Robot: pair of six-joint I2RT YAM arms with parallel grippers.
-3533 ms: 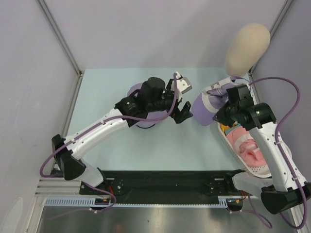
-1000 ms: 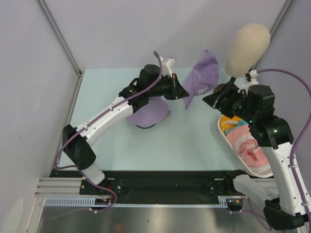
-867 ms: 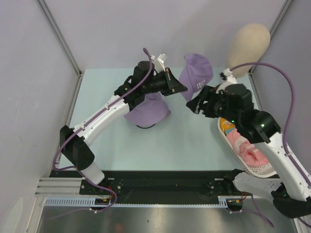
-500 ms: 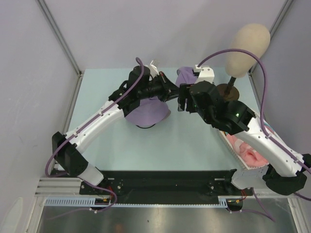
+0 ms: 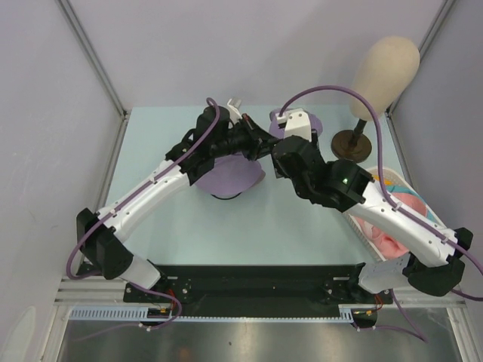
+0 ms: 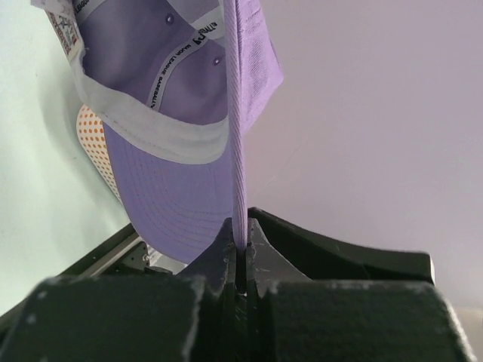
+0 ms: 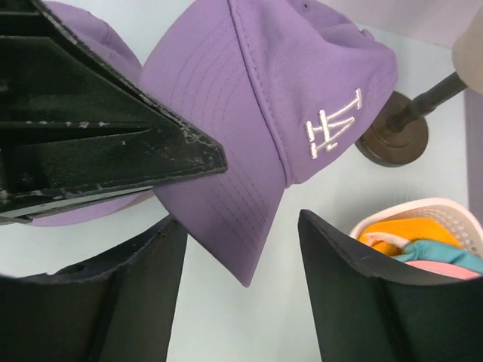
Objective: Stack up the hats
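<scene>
The cap [image 6: 173, 136] is pinched at its brim by the closed left gripper [image 6: 240, 243]; the open right gripper [image 7: 241, 230] is set astride it, presumably for handover.

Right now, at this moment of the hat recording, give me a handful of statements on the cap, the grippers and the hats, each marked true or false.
1. The left gripper is shut on the purple cap. True.
2. The right gripper is clamped shut on the cap. False: its jaws stand open, one on either side of the brim.
3. The cap sits on the mannequin head. False: the head is bare and the cap hangs between the two arms.
4. An orange hat, a teal hat and a pink hat lie in the basket. True.
5. The lavender bucket hat is in the basket too. False: it lies on the table, under the left arm.
</scene>
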